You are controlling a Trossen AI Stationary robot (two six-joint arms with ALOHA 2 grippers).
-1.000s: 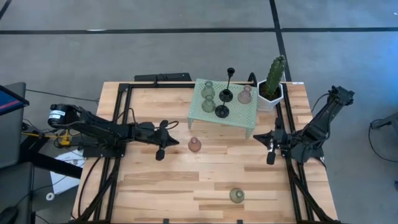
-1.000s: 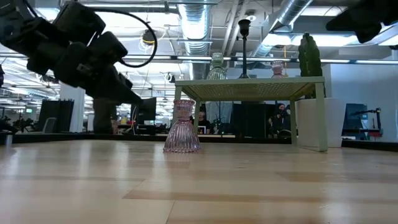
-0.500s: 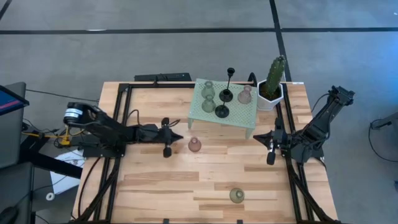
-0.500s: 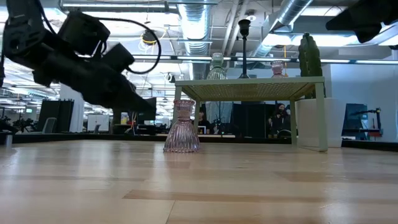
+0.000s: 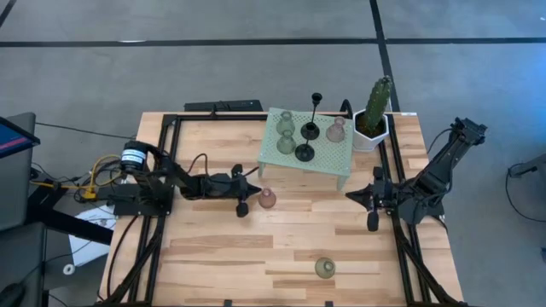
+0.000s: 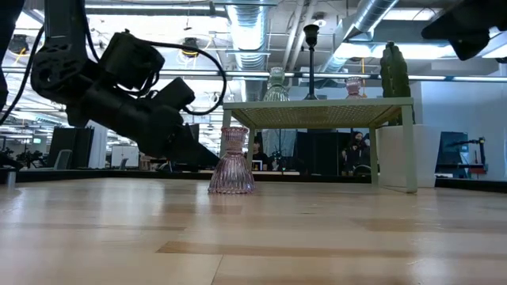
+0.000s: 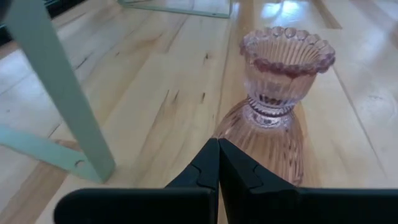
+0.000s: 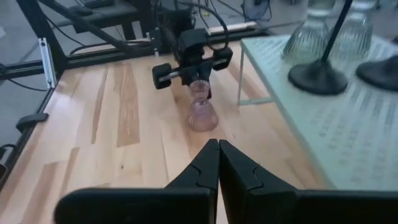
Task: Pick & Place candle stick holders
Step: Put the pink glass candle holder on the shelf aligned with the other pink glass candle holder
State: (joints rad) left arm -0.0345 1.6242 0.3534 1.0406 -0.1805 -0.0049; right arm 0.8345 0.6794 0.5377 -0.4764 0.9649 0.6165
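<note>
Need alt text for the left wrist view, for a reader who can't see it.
A ribbed pink candle stick holder stands upright on the wooden table, just ahead of the left gripper, whose dark fingers meet shut. A mint-green stand leg rises beside it.

Pale blond wood-plank tabletop (image 5: 213, 256), visible grain, strips of lighter and darker tone. Black metal frame rails (image 5: 162, 162) along its edges.

Ribbed dusty-pink glass candle holder (image 5: 267, 199), translucent, vertical fluting, scalloped rim.

Dull green ribbed glass candle holder (image 5: 324, 268), alone near the front edge.

Mint-green mesh stand (image 5: 328, 158), fine perforated dot pattern on top. On it: two dull green glass holders (image 5: 285, 128), a pale pink glass holder (image 5: 336, 130), two tall thin black stem holders (image 5: 312, 119).

Green cactus (image 5: 378, 98) in white pot (image 5: 371, 136).

Left hand (image 5: 247, 189) and right hand (image 5: 363, 196): matte black.

Grey floor (image 5: 256, 68), dark lines.
</note>
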